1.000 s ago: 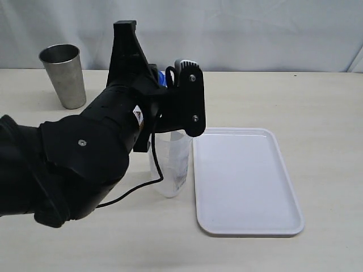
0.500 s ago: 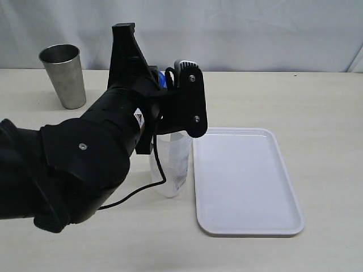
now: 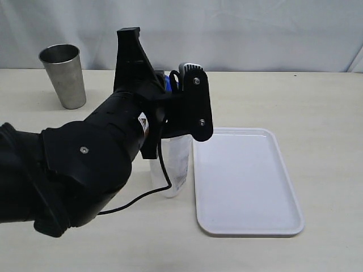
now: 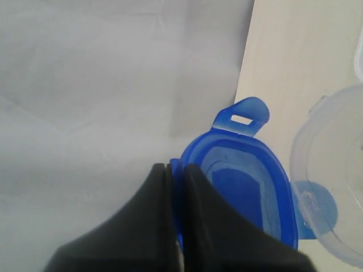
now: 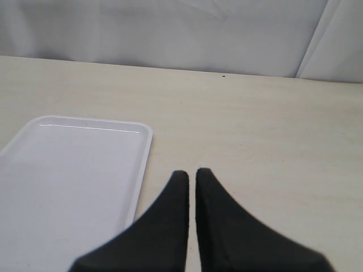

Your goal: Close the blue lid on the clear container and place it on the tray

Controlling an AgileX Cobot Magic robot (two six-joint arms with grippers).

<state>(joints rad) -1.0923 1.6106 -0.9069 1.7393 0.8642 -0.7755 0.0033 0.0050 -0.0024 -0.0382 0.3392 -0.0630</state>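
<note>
From outside, my left arm (image 3: pixel 102 161) covers the top of the clear container (image 3: pixel 176 163); just a sliver of the blue lid (image 3: pixel 165 80) peeks out. Left wrist view crops the container's mouth, maybe half gone.

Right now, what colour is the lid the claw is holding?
Blue, slightly see-through. The left wrist view shows the lid best, pinched by the left claw.

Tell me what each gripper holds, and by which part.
The left gripper pinches the blue lid by its edge; the right gripper is shut on nothing.
</note>
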